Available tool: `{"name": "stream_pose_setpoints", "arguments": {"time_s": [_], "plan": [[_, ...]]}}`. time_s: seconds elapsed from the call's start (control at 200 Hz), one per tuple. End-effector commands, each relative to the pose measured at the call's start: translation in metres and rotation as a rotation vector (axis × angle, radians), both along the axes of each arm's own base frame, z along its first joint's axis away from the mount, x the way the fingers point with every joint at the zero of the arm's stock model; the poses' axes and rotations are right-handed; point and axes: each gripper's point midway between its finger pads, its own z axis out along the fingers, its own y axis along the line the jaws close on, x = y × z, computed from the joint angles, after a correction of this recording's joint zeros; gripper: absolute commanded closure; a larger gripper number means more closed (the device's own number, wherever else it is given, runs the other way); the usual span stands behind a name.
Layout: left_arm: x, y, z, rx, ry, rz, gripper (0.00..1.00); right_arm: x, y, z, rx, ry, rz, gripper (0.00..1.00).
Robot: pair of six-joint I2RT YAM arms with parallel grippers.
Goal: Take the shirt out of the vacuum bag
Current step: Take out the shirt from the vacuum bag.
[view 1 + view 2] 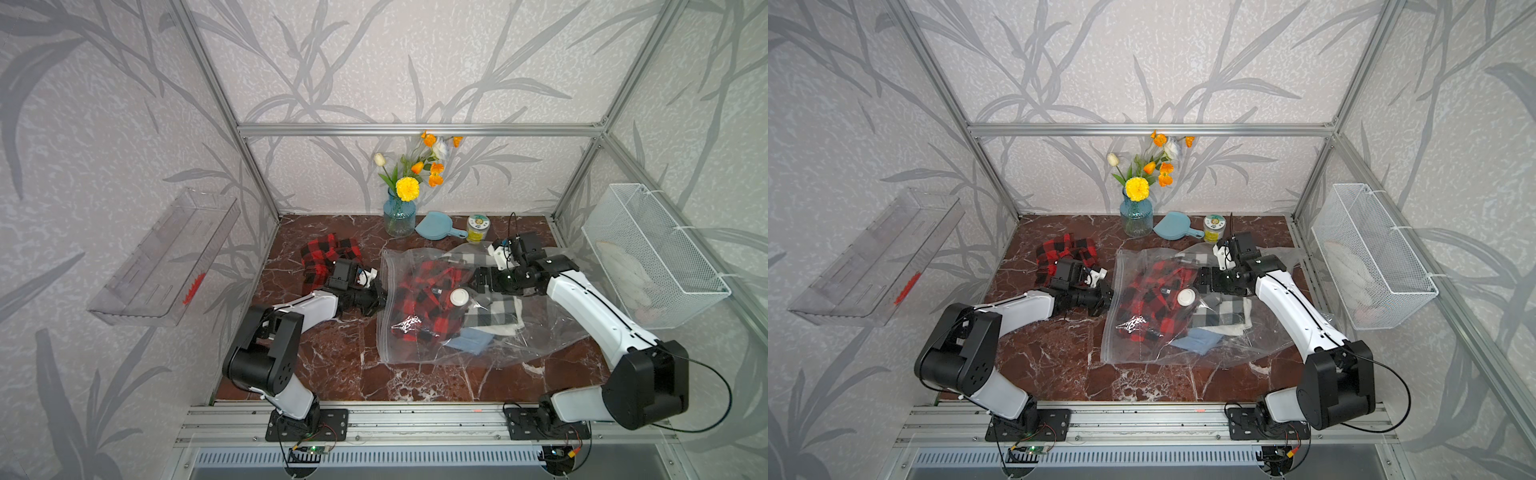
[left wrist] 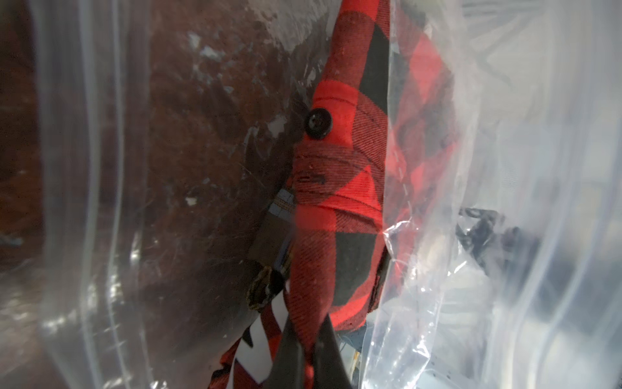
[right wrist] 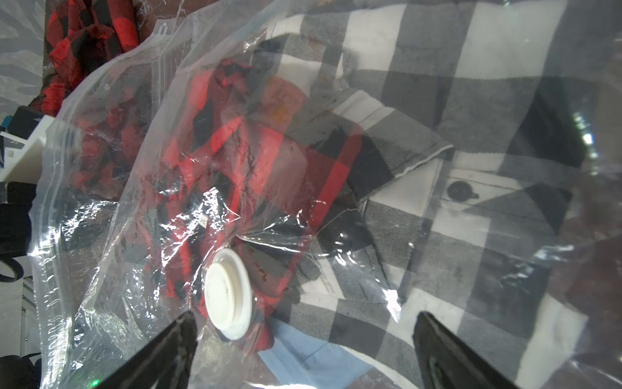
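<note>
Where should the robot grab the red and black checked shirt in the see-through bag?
Best at the buttoned edge of the red and black checked shirt nearest the clear plastic vacuum bag's open side, coming from there. The shut left gripper already pinches this fold, which sticks out towards it.

In both top views the left gripper [image 1: 380, 297] was in view at the vacuum bag [image 1: 519, 349] mouth. In the left wrist view its fingertips [image 2: 286, 353] were in view at the bottom of the frame, and the bag's plastic beside the red plaid shirt [image 2: 340, 168] was blurred. A blue cloth [image 1: 469, 341] under the bag's valve [image 3: 229, 299] was mostly covered.
</note>
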Motion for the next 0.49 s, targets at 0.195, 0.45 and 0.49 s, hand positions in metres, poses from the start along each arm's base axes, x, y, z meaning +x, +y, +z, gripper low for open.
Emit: {"name": "stream_pose_setpoints", "arguments": {"time_s": [0.195,0.45,0.49], "plan": [[0.006,0.022,0.02,0.066,-0.063,0.027,1.0,0.011,0.024,-0.033,-0.028,0.057,0.012,0.01],[0.008,0.057,0.024,0.113,-0.042,0.095,1.0,0.013,0.016,-0.053,-0.088,0.088,-0.003,0.01],[0.009,0.064,0.025,0.113,-0.041,0.112,1.0,0.013,0.016,-0.053,-0.09,0.09,-0.006,0.01]]}}
